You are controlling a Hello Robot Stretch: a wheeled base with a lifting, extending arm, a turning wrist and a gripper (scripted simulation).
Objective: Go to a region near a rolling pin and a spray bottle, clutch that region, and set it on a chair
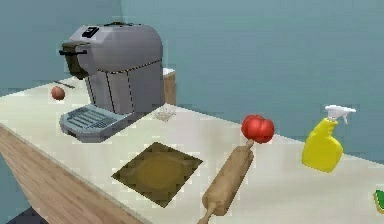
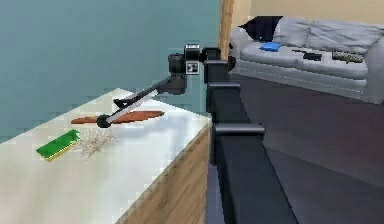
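**Gripper (image 2: 122, 102) reaching out at a pale countertop (image 2: 150, 165)**

In the arm side view we see the dark arm (image 2: 228, 110) rise from the bottom edge. The gripper's two thin fingers point toward the view's left. Their tips show by a long orange-brown thing (image 2: 135, 117) that lies on the countertop. We cannot tell how the fingers are set, or whether they hold anything. A flat green thing (image 2: 58, 145) and a pale wiry tangle (image 2: 95, 143) lie nearby, and a grey sofa (image 2: 310, 50) stands behind.

In the forward view a wooden rolling pin (image 1: 228, 180) lies on the counter. A yellow spray bottle (image 1: 326, 142) stands upright to the right of it. A red tomato (image 1: 257, 128) sits between them, at the pin's far end. A brown square mat (image 1: 158, 170) lies to the left of the pin, with a grey coffee machine (image 1: 112, 70) behind it.
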